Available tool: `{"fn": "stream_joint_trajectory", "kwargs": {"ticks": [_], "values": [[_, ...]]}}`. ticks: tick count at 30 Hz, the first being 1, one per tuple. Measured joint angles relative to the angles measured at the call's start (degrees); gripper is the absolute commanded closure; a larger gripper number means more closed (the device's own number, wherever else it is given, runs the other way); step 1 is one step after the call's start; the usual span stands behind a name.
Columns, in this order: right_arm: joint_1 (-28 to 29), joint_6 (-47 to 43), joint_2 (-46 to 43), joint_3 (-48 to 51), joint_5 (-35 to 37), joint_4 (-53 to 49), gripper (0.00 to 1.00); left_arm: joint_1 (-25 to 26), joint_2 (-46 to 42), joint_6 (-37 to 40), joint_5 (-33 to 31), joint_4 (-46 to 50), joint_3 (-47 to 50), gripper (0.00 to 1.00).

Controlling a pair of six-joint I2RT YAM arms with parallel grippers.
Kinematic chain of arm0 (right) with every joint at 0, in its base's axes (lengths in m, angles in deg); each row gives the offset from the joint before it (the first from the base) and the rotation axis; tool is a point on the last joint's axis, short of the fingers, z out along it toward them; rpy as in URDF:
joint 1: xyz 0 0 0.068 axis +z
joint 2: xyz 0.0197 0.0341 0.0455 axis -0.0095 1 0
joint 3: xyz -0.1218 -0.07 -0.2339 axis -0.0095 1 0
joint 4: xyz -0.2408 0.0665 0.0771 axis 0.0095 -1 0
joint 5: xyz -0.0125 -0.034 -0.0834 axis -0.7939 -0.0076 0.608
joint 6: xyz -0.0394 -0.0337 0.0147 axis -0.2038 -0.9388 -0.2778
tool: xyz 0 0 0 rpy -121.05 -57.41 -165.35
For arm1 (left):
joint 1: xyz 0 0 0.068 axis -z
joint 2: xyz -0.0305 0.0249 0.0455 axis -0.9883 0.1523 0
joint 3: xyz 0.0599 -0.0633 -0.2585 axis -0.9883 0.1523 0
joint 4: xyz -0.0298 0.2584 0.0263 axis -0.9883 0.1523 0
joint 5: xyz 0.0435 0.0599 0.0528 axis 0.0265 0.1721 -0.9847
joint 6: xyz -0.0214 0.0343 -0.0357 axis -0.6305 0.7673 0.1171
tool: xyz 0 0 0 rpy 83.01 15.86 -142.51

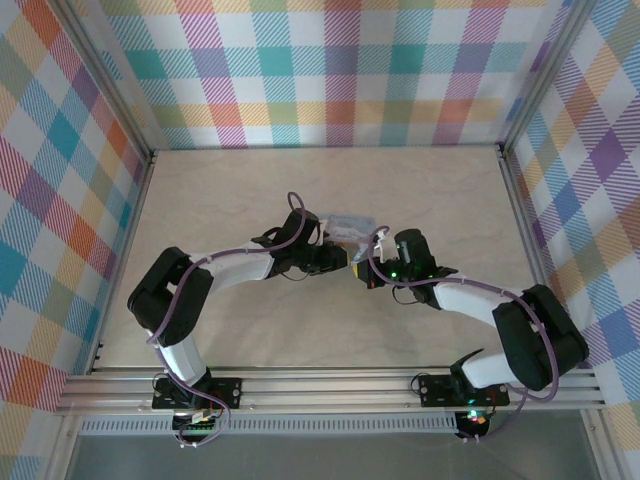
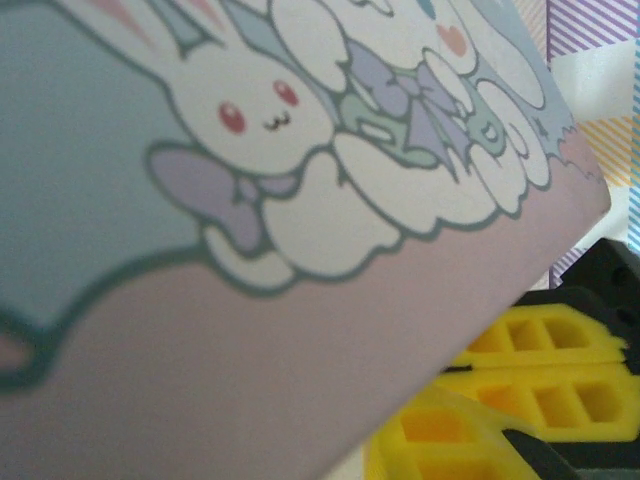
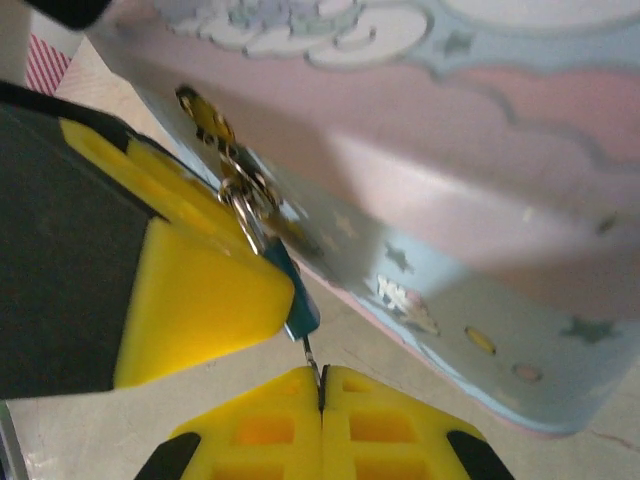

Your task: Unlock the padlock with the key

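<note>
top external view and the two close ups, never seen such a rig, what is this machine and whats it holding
Two robot arms, the left arm and the right arm, are bolted to a table. The top external view looks down from above; each close-up comes from a camera on a wrist. Where the arms meet is a pale blue cartoon tin. The yellow blocks are the jaws. In the right wrist view, the right jaws are shut on a thin key, its tip at the small blue-green padlock hanging on the tin.
</note>
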Motion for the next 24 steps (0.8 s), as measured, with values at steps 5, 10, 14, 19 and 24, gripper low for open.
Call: {"fn": "stream_joint_trajectory", "kwargs": {"ticks": [5, 10, 14, 19, 24], "values": [[0.00, -0.66, 2.16, 0.00, 0.00, 3.32, 1.00, 0.00, 0.09, -0.31, -0.28, 1.07, 0.00, 0.77], [0.00, -0.68, 3.56, 1.05, 0.22, 6.03, 1.00, 0.15, 0.44, -1.33, 0.00, 1.22, 0.00, 0.77], [0.00, -0.72, 3.17, 2.64, 1.66, 7.37, 1.00, 0.39, 0.74, -3.45, -0.02, 1.25, 0.00, 0.77], [0.00, -0.66, -1.01, 5.55, 3.91, 7.02, 1.00, 0.26, 0.79, -7.41, -0.22, 0.35, 0.07, 0.78], [0.00, 1.09, -5.18, 7.74, 4.31, 8.72, 1.00, 0.11, 0.79, -10.97, -0.70, -1.64, 0.50, 0.78]]}}
